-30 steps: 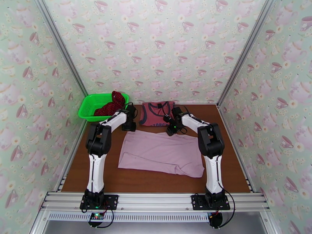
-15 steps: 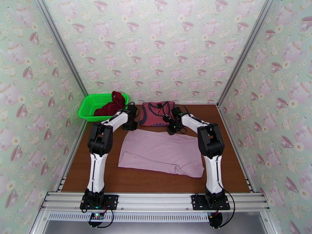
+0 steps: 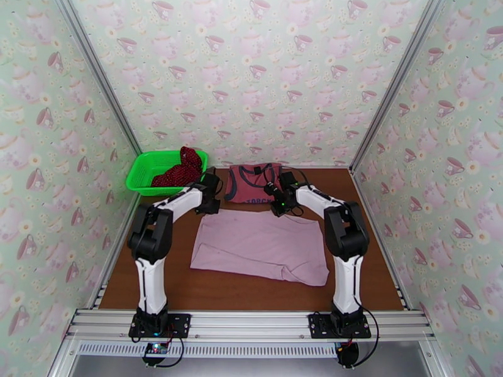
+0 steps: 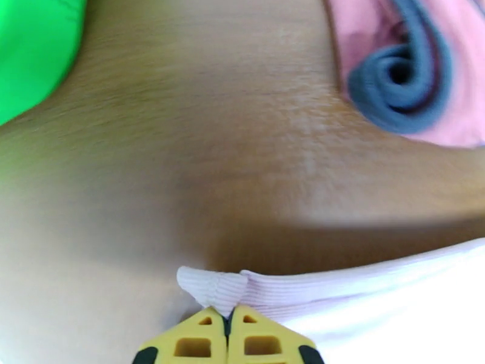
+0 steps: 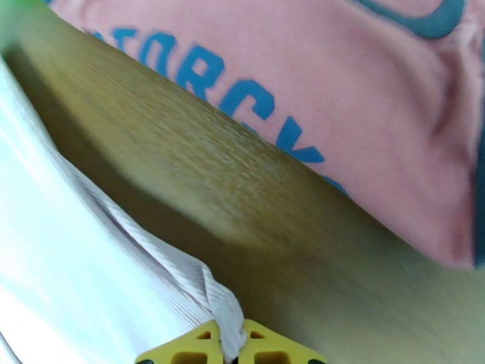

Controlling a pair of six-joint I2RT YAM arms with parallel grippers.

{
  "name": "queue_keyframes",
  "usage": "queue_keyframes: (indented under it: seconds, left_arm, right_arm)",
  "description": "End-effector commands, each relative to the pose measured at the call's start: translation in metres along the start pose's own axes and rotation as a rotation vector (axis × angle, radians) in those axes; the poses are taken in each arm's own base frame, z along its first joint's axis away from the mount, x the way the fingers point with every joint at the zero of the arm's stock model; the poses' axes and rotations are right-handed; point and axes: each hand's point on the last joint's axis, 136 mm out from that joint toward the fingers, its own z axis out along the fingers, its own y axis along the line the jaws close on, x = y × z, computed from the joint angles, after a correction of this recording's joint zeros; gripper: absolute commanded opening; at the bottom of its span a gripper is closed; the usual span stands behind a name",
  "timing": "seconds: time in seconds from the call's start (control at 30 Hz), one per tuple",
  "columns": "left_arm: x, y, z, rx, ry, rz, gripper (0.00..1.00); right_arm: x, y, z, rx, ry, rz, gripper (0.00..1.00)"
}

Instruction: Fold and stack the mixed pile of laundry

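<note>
Judging by how things lie, the task is at an early stage: nothing is stacked, and the first fold of the pale mauve-pink piece [image 3: 261,243] seems only about to begin. That piece lies spread flat on the table [image 3: 371,259], with its near right corner a little bunched.

The left arm [image 3: 179,205] reaches to the piece's far left corner. Its jaws are closed there, pinching a small tuck of the ribbed hem, as the left wrist view shows. The right arm [image 3: 314,199] reaches to the far edge, well left of the far right corner, and its jaws are likewise closed on the hem. So only the far left corner and a point partway along the far edge are gripped.

The dusty-red tank top [image 3: 251,182] lies just beyond the mauve piece's far edge, apart from it, with bare wood between the two. It looks flat, but I cannot tell whether it is already folded.

The dark-red white-dotted cloth [image 3: 182,168] sits heaped in the green basket [image 3: 148,168], off the mauve piece's far left corner, and appears not yet dealt with.

What is left, as I judge it, is to fold the mauve piece, bring out and fold the dotted cloth, and stack everything.

The count is three garments, one basket and two arms.
</note>
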Motion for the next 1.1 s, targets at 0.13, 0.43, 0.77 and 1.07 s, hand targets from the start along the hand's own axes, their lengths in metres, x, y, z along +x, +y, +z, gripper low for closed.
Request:
queue_keyframes:
  seconds: [0.13, 0.43, 0.77, 1.07]
  left_arm:
    - [-0.011, 0.004, -0.025, 0.017, -0.180, -0.068, 0.00]
    - [0.015, 0.003, -0.037, 0.014, -0.200, -0.088, 0.00]
    - [0.083, 0.001, -0.035, -0.026, -0.136, -0.140, 0.00]
    - [0.107, 0.011, -0.040, -0.114, -0.121, -0.163, 0.45]
  right_arm:
    - [-0.021, 0.014, -0.026, -0.020, -0.181, 0.004, 0.08]
    - [-0.006, 0.029, -0.037, -0.045, -0.240, 0.031, 0.10]
    - [0.038, 0.056, -0.039, 0.042, -0.160, 0.068, 0.25]
    - [0.071, 0.052, -0.063, 0.198, -0.115, 0.258, 0.44]
